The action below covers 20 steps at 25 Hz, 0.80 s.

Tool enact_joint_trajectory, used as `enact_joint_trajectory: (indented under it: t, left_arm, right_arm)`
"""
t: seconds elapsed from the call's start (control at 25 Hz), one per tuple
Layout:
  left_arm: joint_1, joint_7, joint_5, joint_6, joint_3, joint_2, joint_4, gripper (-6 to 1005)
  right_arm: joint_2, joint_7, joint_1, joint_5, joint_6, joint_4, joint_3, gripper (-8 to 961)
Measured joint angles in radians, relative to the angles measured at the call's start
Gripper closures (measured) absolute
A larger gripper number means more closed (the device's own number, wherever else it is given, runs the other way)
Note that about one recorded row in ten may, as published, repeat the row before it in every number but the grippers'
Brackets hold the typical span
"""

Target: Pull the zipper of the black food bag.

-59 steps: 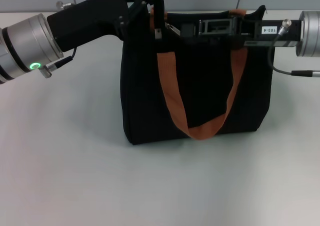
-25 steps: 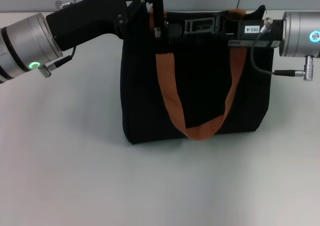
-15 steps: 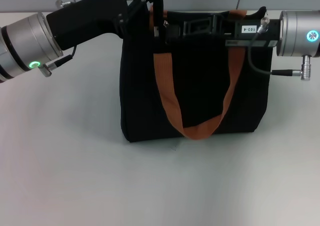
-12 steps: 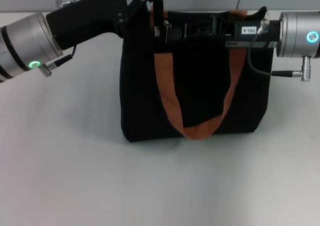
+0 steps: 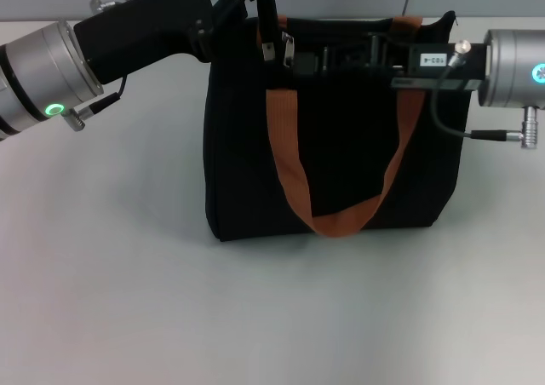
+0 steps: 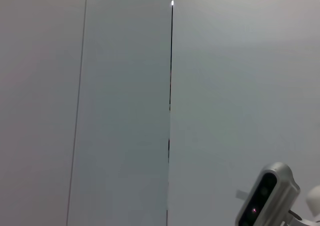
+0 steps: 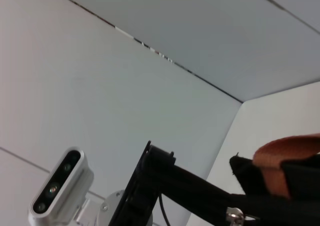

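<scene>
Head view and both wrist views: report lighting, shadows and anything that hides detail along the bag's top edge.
Head view: even, soft light; the black food bag casts only a faint shadow on the table, and its dark fabric swallows the left gripper and right gripper at the top edge. Left wrist view: flat-lit wall panels and a silver camera, no bag. Right wrist view: an orange strap at the frame edge, zipper unseen.

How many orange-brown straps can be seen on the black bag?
1 in full: the front strap hangs in a loop down the black bag's front. An orange bit at the top edge may belong to a second strap behind, mostly hidden by the right gripper.
</scene>
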Motion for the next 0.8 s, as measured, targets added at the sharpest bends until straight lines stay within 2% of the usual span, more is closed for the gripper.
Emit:
enact_joint_trajectory:
  t: [0.12, 0.44, 0.56, 0.76, 0.8]
  left_arm:
    - [0.002, -0.002, -0.004, 0.000, 0.000, 0.001, 0.000, 979]
    - [-0.001, -0.039, -0.011, 0.002, 0.001, 0.002, 0.005, 979]
    - [-0.003, -0.051, -0.011, 0.003, 0.000, 0.002, 0.006, 979]
    - [-0.006, -0.073, -0.012, 0.011, 0.001, 0.004, 0.017, 980]
    - [-0.006, -0.078, -0.012, 0.012, 0.001, 0.004, 0.022, 980]
  right_arm:
    - [-0.001, 0.000, -0.014, 0.002, -0.001, -0.003, 0.015, 896]
    - [-0.020, 0.000, -0.033, 0.003, -0.012, -0.048, 0.038, 893]
    - [-0.019, -0.009, -0.031, 0.004, -0.003, -0.048, 0.038, 709]
    - [0.005, -0.034, -0.019, 0.004, 0.025, -0.048, 0.038, 539]
    - [0.009, -0.035, -0.015, 0.004, 0.028, -0.048, 0.038, 540]
